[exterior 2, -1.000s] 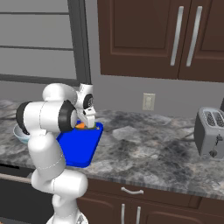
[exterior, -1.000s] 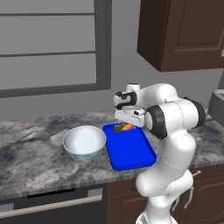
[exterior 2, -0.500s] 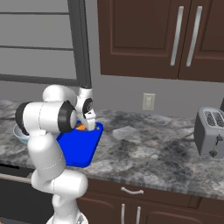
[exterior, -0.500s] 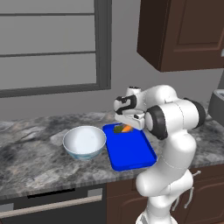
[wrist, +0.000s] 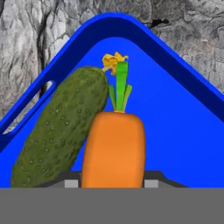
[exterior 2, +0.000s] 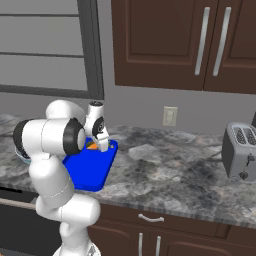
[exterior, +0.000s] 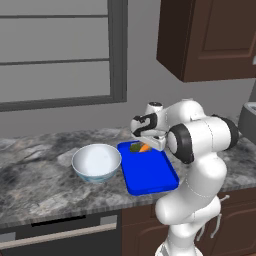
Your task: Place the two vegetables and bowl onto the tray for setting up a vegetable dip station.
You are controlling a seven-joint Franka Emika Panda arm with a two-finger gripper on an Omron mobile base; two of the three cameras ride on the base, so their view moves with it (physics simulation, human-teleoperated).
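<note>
Over the far end of the blue tray, the gripper hangs above a carrot, which sits centred between the finger tips at the hand view's bottom edge. A cucumber lies against the carrot's side, both inside the tray's corner near the slot handle. Whether the jaws grip the carrot or stand open around it cannot be told. The bowl stands on the marble counter, just beside the tray.
</note>
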